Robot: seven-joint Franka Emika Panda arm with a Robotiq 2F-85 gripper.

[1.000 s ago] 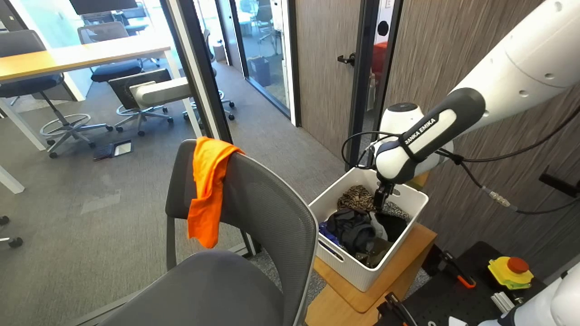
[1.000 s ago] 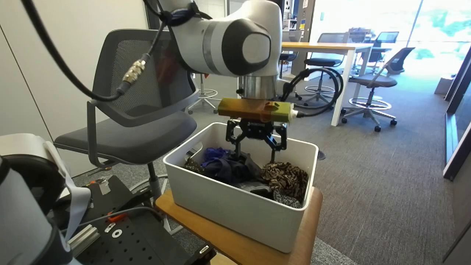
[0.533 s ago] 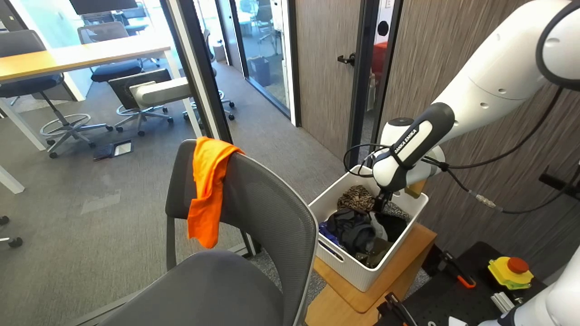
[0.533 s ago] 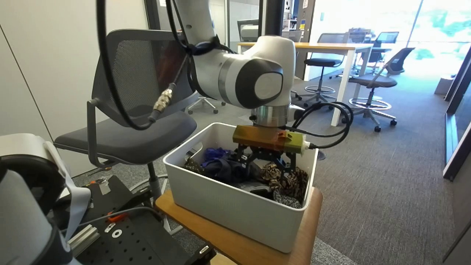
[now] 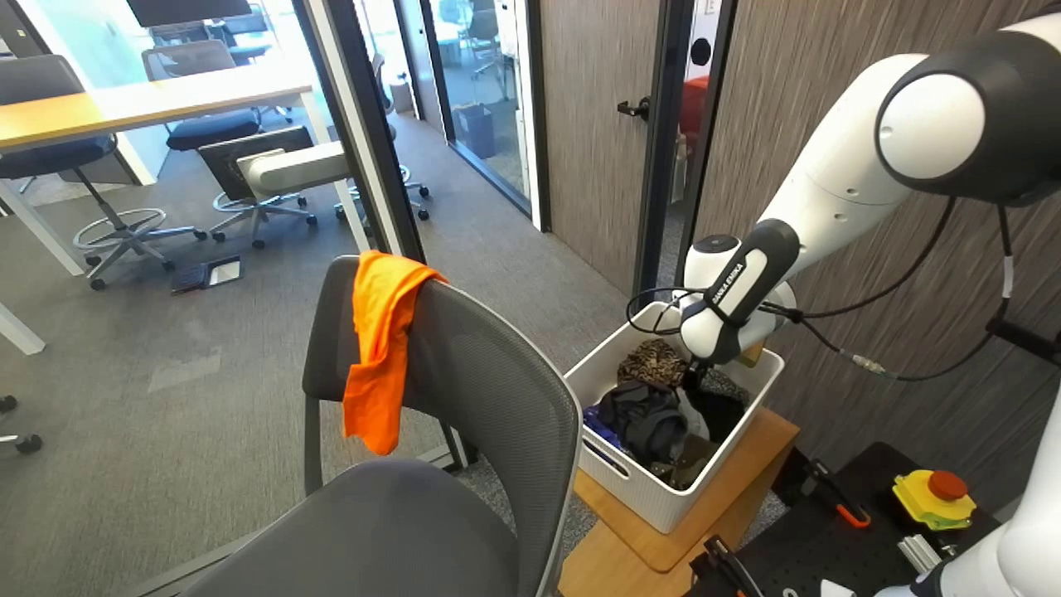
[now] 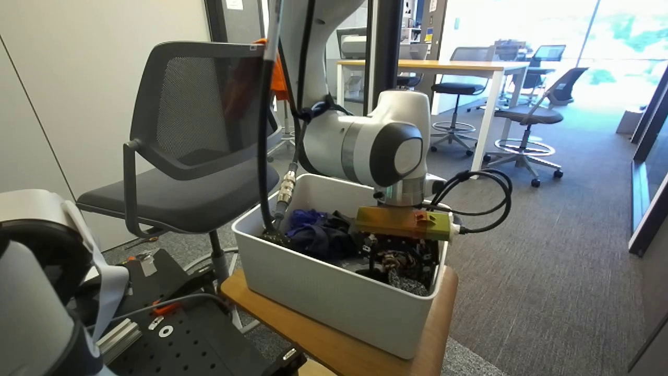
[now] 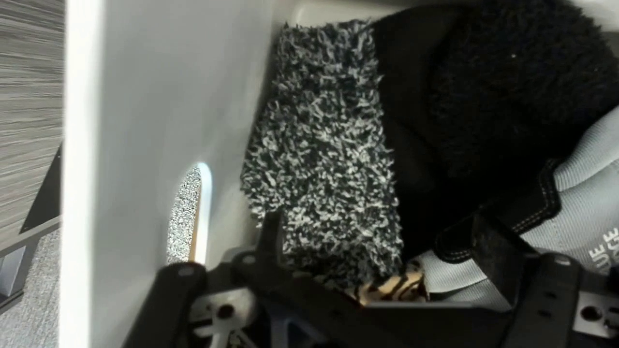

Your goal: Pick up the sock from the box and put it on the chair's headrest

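Note:
The speckled grey sock (image 7: 329, 145) lies along a side wall inside the white box; it also shows in both exterior views (image 5: 723, 384) (image 6: 407, 283). The box (image 6: 334, 297) (image 5: 634, 497) stands on a wooden stand. My gripper (image 7: 377, 232) is open and down inside the box, pointing downward (image 6: 401, 263). In the wrist view, one finger is at the sock's wall-side edge, overlapping it in view; the other is well off its far edge, over a grey and black item. Whether the fingers touch the sock cannot be told. The chair's headrest (image 5: 506, 332) curves beside the box.
An orange cloth (image 5: 381, 348) hangs over the headrest. The box also holds a leopard-print cloth (image 5: 651, 362), dark clothes (image 5: 646, 423) and a blue cloth (image 6: 308, 218). A black perforated platform (image 6: 193, 334) is beside the stand. A cable loop (image 6: 485, 193) sticks out by the gripper.
The arm has moved down and, in an exterior view, to the right. The gripper has gone from above the clothes into the box, near the sock. The clothes and chair look unmoved.

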